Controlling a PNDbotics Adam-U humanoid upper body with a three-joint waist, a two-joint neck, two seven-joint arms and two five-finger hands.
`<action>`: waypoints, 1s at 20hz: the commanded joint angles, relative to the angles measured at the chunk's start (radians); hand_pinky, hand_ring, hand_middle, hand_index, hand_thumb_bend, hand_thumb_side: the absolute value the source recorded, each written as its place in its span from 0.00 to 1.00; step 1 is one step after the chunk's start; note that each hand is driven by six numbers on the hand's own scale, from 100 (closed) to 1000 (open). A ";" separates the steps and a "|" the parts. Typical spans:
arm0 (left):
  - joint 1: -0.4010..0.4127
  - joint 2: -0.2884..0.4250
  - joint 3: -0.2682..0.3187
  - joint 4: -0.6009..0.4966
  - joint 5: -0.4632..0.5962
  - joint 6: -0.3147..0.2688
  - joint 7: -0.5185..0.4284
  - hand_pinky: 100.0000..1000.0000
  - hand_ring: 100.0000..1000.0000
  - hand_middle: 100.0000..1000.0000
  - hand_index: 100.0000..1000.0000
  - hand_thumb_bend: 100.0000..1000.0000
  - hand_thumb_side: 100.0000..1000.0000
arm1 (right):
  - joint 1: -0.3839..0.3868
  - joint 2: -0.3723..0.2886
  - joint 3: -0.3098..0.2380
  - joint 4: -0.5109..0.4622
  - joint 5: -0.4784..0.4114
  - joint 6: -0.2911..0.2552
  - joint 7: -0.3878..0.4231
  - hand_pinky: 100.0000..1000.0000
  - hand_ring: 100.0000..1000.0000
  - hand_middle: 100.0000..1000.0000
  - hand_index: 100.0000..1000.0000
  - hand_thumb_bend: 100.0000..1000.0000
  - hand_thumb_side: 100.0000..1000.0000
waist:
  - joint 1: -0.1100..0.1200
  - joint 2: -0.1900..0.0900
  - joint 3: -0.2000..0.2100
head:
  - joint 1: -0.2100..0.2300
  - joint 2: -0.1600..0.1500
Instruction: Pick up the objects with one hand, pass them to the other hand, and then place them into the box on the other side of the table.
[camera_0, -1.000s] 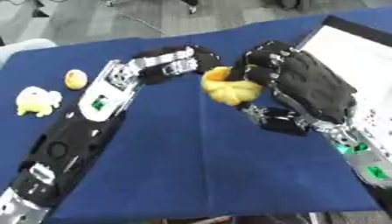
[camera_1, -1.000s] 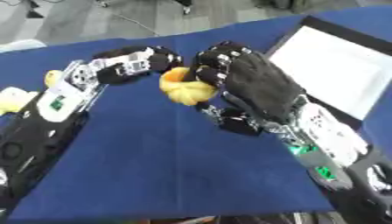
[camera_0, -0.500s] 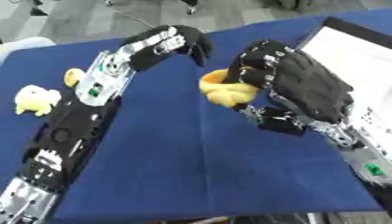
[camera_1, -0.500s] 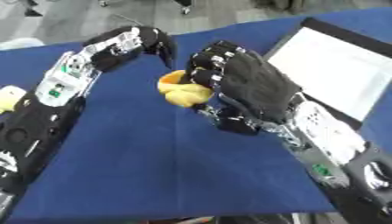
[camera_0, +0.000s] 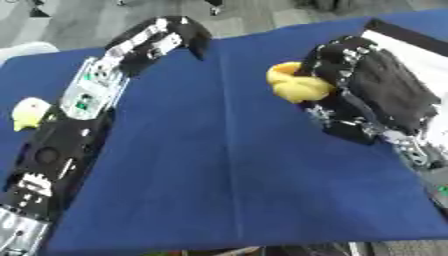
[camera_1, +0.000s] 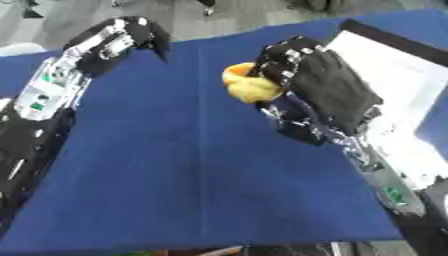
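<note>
My right hand (camera_0: 372, 92) holds a yellow hollow, bowl-like toy (camera_0: 295, 84) above the blue tablecloth, fingers curled round it. The white box (camera_1: 398, 95) with a dark rim lies just right of that hand, at the table's right edge. My left hand (camera_0: 179, 35) hangs over the far middle of the table, fingers bent downward and holding nothing. A pale yellow object (camera_0: 29, 112) lies on the cloth at the left edge, beside my left forearm.
The blue cloth (camera_0: 219, 165) covers the whole table. Grey floor and chair legs show beyond the far edge. My left arm (camera_0: 74, 125) stretches diagonally along the table's left side.
My left hand drew back up and to the left. My right hand, holding the toy, moved right toward the box. The camera view stayed about the same.
</note>
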 joint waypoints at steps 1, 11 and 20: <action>0.028 0.069 0.039 -0.096 0.020 -0.009 0.024 0.61 0.51 0.53 0.71 0.00 0.72 | 0.017 -0.056 -0.085 -0.010 -0.005 0.121 -0.011 0.66 0.67 0.56 0.31 0.00 0.00 | -0.005 -0.011 0.005 | -0.013 -0.003; 0.204 0.110 0.121 -0.240 0.027 0.009 0.051 0.61 0.51 0.53 0.71 0.00 0.73 | 0.028 -0.133 -0.181 0.292 -0.251 0.376 -0.115 0.61 0.76 0.61 0.67 0.00 0.15 | -0.005 -0.012 0.023 | -0.066 -0.003; 0.249 0.103 0.156 -0.260 0.033 0.033 0.056 0.61 0.51 0.53 0.71 0.00 0.74 | 0.020 -0.171 -0.158 0.462 -0.276 0.400 -0.107 0.75 0.86 0.83 1.00 0.00 0.33 | -0.004 -0.012 0.033 | -0.080 -0.003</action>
